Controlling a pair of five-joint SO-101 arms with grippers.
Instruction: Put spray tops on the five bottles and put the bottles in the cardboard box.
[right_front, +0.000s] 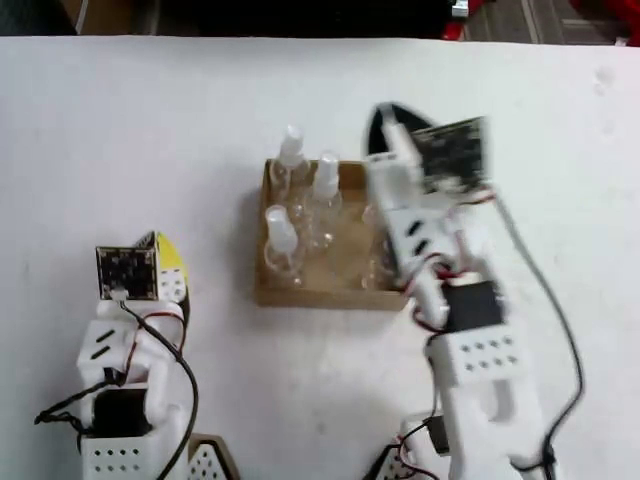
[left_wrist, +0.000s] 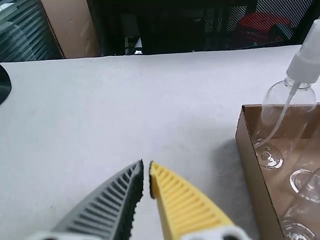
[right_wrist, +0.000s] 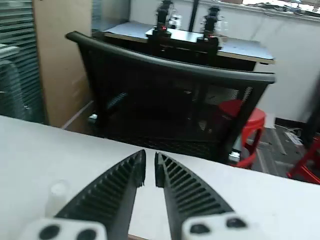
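Nearest the arms' bases, the left end effector (left_wrist: 146, 175) rests low over the bare surface (left_wrist: 100, 110), well to the side of the cardboard box (right_front: 310, 296). Its grey and yellow jaws are together and hold nothing.

Farther out, the box sits mid-surface with bottles standing upright inside it. Three of them clearly carry white spray tops. The nearest bottle (right_front: 283, 240) is at the box's near left corner, the second bottle (right_front: 325, 185) stands farther in, and the far bottle (right_front: 291, 155) is at the far left corner. On the box's right side, clear glassy shapes (right_front: 378, 265) show beside and under the right arm (right_front: 440, 260). These are probably more bottles, but the arm hides how many there are and whether they are capped.

Farthest out, the right end effector (right_wrist: 150, 162) is raised past the box's far right corner. Its black jaws are nearly touching, with nothing between them. A white spray top (right_wrist: 57, 192) shows just below it.

By my reckoning the task is close to done. At least three of the five bottles are capped and boxed, and both end effectors are empty. What remains is to confirm the hidden two. If either lacks a top or stands crooked, that is the work left.
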